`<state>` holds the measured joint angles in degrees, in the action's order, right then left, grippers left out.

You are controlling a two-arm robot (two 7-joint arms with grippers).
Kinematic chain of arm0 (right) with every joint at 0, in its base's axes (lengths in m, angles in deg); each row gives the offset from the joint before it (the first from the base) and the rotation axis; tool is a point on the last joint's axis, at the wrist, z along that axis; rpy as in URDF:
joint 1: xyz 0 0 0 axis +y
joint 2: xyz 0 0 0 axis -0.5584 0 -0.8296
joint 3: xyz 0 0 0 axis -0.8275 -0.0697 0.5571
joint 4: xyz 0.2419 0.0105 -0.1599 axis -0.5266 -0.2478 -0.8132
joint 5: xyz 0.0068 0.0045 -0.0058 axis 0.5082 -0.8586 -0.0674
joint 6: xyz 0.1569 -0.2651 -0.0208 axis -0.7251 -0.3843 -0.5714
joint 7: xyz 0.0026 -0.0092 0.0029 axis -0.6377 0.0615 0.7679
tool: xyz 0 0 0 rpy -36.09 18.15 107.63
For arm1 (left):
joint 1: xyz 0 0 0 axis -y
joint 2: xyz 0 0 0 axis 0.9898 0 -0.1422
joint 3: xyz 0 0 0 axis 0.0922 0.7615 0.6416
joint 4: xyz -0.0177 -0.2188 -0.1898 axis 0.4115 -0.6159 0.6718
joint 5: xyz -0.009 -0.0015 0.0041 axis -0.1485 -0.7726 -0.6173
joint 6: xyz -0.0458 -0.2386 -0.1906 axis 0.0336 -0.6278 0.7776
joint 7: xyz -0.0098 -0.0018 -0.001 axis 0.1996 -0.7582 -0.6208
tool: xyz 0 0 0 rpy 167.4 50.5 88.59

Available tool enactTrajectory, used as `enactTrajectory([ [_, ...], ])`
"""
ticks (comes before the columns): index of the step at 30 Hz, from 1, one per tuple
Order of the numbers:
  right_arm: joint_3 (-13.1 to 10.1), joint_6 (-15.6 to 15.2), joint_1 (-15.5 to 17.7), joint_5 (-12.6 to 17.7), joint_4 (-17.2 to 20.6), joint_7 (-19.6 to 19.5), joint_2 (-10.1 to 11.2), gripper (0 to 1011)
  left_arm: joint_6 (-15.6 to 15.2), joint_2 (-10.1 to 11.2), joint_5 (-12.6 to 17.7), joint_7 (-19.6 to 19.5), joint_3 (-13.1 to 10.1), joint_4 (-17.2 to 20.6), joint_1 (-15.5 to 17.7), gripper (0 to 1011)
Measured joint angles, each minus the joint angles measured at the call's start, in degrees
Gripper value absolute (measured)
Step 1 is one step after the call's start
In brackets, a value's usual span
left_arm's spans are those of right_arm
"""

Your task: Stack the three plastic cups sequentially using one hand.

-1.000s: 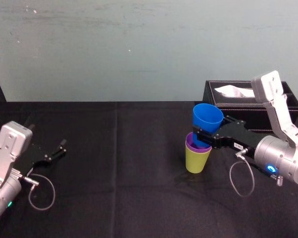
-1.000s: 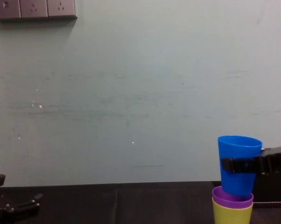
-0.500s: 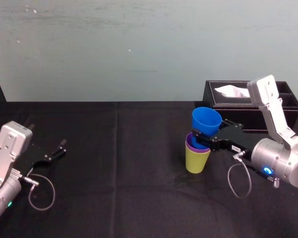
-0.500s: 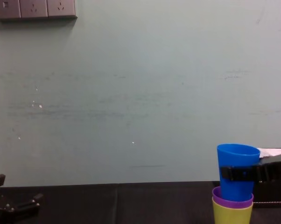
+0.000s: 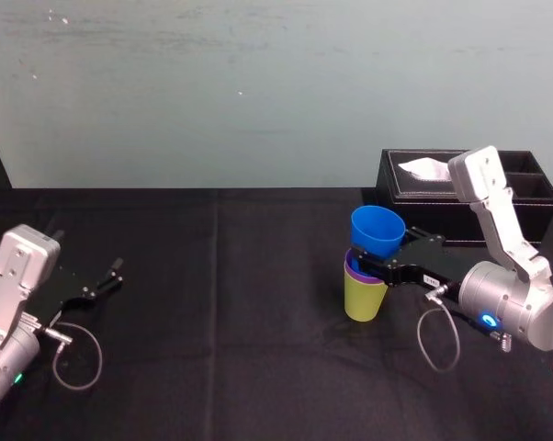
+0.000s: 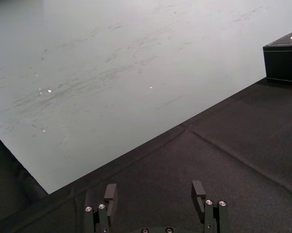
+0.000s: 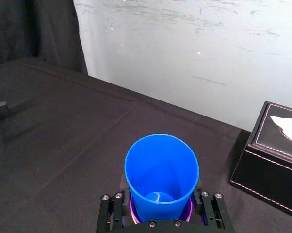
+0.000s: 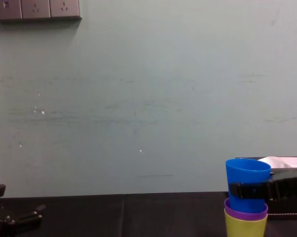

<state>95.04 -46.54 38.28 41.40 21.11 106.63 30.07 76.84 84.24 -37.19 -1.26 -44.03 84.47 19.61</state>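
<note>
The yellow-green cup (image 5: 365, 299) stands on the black table right of centre, with the purple cup (image 5: 355, 272) nested inside it so only its rim shows. The blue cup (image 5: 376, 233) sits partly down inside the purple one, leaning slightly. My right gripper (image 5: 379, 265) is shut on the blue cup, its black fingers on both sides of the cup's wall. From the side the stack reads blue cup (image 8: 247, 183), purple cup (image 8: 245, 210), yellow-green cup (image 8: 244, 226). The blue cup (image 7: 161, 174) opens toward the right wrist camera. My left gripper (image 6: 155, 194) rests open at the table's left.
A black leather tissue box (image 5: 442, 188) with a white tissue stands just behind the right arm, also tissue box (image 7: 272, 150) beside the stack. The pale wall (image 8: 138, 98) lies behind the table. Black cloth stretches free between the two arms.
The right gripper has lowered the blue cup deeper into the purple cup and shifted slightly left. The left arm has not moved.
</note>
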Motion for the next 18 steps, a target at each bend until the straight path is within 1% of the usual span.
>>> enactTrajectory([
  [10, -0.1, 0.0, 0.0, 0.1, 0.1, 0.0, 0.0, 723, 0.0, 0.0, 0.0, 0.0, 0.0, 0.0, 0.0, 1000],
  [16, -0.1, 0.0, 0.0, 0.1, 0.1, 0.1, 0.1, 852, 0.0, 0.0, 0.0, 0.0, 0.0, 0.0, 0.0, 1000],
  [18, -0.1, 0.0, 0.0, 0.1, 0.1, 0.1, 0.1, 916, 0.0, 0.0, 0.0, 0.0, 0.0, 0.0, 0.0, 1000],
])
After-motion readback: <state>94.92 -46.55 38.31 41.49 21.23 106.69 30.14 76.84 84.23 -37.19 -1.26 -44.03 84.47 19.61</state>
